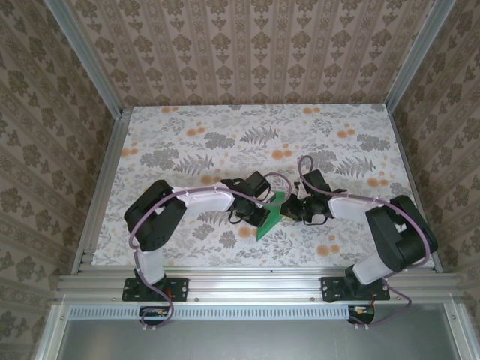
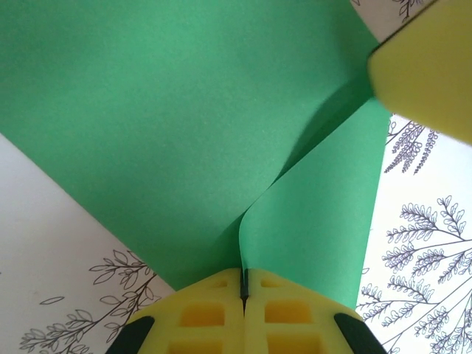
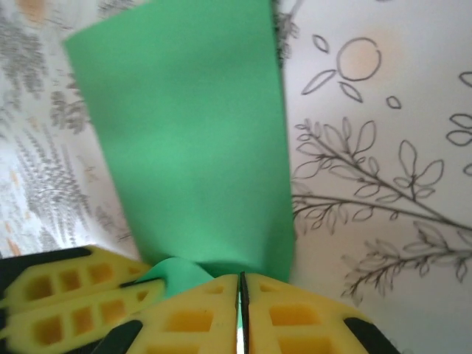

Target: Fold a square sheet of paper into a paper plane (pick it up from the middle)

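The flowery white tabletop (image 1: 187, 127) is sitting under it all. The L arm (image 1: 202, 199) & R arm (image 1: 360, 204) are bending in low twd the middle, near the front edge. The thin bright-green sheet of paper (image 1: 268, 221) is lying there, partly folded, one flap curling up. It's prob. very light, floppy & easy to tear, so pinching by the crease looks best. The L gripper (image 2: 243, 284) is squeezing tight on the paper, & the R gripper is slightly open just beside it.
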Motion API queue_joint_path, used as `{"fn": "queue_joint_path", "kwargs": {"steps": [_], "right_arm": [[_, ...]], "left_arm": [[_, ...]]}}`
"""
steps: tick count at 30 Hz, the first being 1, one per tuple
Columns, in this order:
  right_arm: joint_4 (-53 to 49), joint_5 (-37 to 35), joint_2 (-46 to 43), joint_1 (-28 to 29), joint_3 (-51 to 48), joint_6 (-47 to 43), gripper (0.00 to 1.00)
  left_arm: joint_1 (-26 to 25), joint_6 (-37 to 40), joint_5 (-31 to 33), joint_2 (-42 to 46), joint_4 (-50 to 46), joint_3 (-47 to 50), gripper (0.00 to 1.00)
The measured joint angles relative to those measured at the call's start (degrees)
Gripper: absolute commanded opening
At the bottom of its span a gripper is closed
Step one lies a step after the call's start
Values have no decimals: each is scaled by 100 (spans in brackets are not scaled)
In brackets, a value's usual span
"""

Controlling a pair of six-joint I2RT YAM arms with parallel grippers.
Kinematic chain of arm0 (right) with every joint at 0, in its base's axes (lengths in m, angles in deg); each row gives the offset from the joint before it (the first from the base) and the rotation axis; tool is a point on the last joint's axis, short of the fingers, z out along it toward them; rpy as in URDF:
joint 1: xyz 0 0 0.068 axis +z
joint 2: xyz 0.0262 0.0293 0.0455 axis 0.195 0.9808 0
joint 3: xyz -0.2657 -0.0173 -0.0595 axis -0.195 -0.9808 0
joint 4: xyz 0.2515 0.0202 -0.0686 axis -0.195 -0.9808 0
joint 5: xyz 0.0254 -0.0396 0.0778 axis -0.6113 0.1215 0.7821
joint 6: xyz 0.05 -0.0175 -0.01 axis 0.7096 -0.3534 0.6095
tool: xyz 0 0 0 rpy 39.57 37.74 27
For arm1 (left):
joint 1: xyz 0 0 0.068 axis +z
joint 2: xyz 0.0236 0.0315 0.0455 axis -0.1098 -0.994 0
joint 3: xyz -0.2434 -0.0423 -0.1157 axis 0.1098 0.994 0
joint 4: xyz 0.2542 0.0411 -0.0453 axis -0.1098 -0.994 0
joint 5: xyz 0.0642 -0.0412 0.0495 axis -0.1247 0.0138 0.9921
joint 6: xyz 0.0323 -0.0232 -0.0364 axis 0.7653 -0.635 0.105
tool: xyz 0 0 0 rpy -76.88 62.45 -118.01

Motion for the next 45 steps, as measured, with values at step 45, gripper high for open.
{"fn": "queue_joint_path", "kwargs": {"steps": [45], "right_arm": [[1462, -164, -4, 1182, -656, 1320, 11]], "left_arm": [[-4, -153, 44, 72, 173, 131, 0]]}}
